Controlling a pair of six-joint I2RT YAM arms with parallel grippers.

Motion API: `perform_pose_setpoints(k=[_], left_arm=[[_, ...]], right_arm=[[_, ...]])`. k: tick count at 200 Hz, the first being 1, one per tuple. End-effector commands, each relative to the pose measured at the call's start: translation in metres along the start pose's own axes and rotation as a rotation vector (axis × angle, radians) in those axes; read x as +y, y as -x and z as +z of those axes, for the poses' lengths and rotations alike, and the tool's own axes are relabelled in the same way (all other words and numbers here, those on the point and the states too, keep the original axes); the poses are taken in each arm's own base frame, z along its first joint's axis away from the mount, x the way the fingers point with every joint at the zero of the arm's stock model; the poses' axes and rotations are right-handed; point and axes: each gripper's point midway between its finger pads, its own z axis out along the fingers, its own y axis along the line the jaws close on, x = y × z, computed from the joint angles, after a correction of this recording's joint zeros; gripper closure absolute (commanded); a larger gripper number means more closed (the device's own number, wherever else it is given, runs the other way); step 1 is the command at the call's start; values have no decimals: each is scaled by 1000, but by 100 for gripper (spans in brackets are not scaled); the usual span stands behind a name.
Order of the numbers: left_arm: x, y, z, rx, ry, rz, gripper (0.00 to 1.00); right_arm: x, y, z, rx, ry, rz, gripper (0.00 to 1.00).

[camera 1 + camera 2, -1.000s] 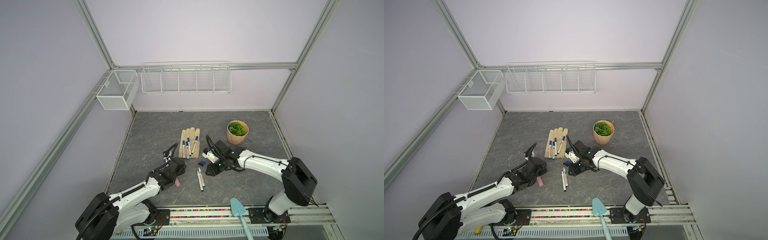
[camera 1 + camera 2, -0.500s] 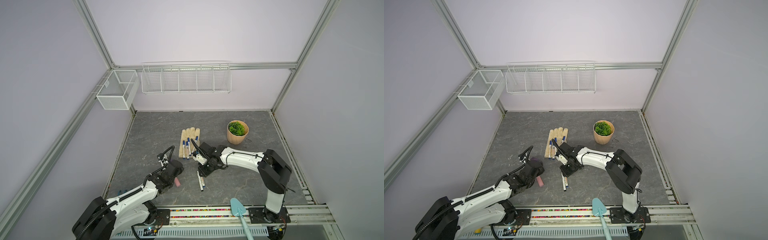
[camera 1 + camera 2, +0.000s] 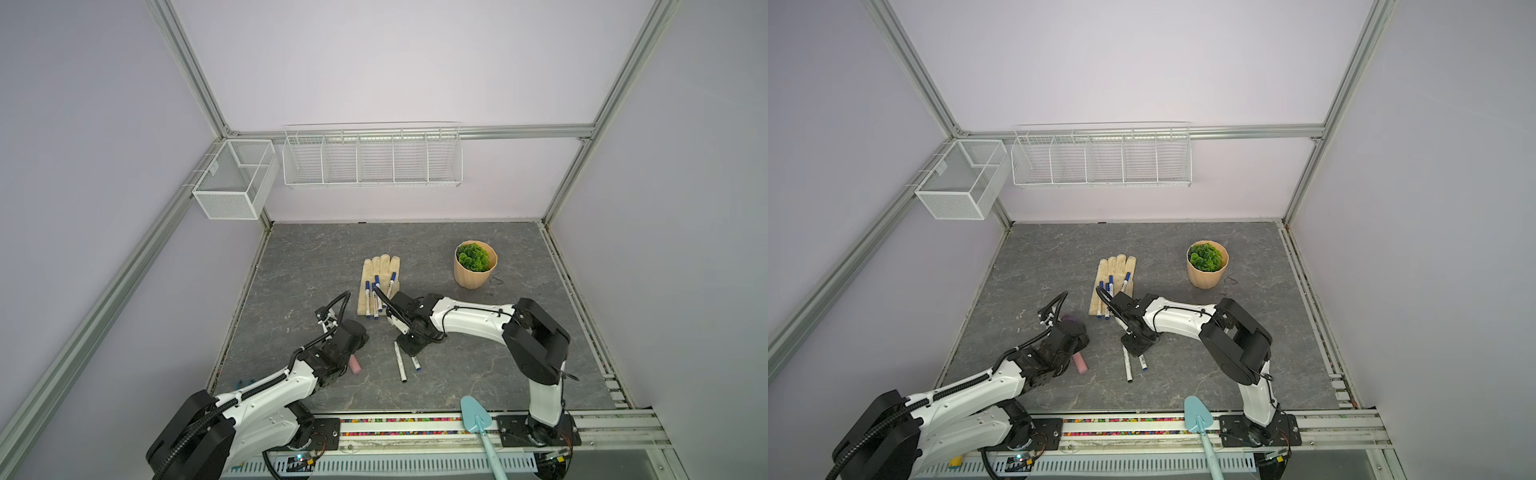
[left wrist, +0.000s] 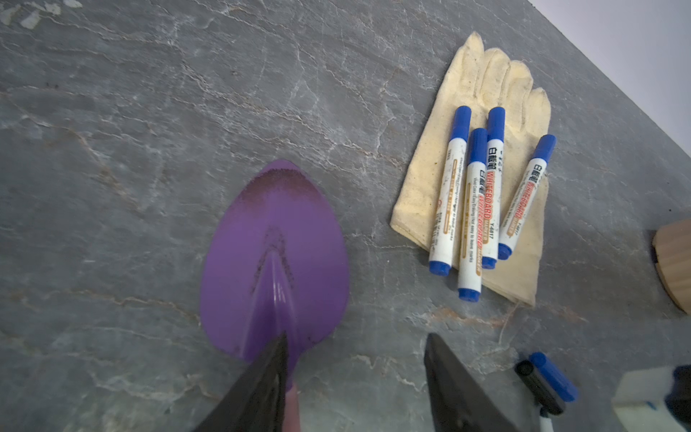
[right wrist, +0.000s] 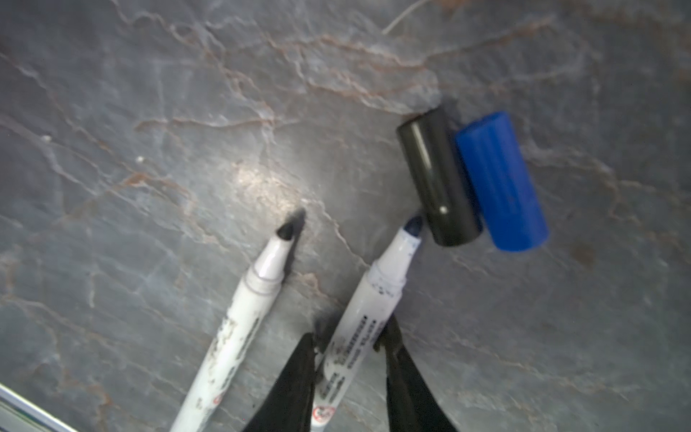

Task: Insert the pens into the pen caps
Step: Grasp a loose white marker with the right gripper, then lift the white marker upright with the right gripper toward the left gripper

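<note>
The right hand (image 5: 349,331) is lowered to the desk (image 5: 149,112), its fingers closed against both sides of the blue-tipped pen (image 5: 377,295), which lies flat. The pen's tip is touching or just short of the black cap (image 5: 437,179). The blue cap (image 5: 501,183) lies against the black cap. The black-tipped pen (image 5: 243,318) lies uncapped beside the gripped pen. The left hand (image 4: 355,338) is about half open and empty, above the neck of the purple trowel (image 4: 273,239). Four capped pens (image 4: 482,209) rest on the glove (image 4: 482,74).
</note>
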Motion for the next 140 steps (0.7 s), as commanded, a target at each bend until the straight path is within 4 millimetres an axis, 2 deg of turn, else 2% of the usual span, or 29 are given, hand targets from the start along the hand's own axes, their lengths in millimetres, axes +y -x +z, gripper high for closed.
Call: perform_pose_setpoints(k=[1, 36, 67, 92, 140], left_arm=[[-12, 10, -2, -22, -32, -32, 42], [-25, 8, -1, 8, -62, 7, 43], [-43, 2, 3, 57, -106, 70, 43], [-63, -3, 7, 94, -163, 125, 43], [-121, -19, -3, 158, -400, 274, 44]], right_arm=[[-20, -24, 13, 88, -112, 1, 74], [-34, -40, 16, 102, -135, 44, 86], [-53, -40, 2, 20, -92, 153, 93], [-63, -23, -27, -144, 8, 256, 93], [-77, 24, -95, -502, 225, 433, 93]])
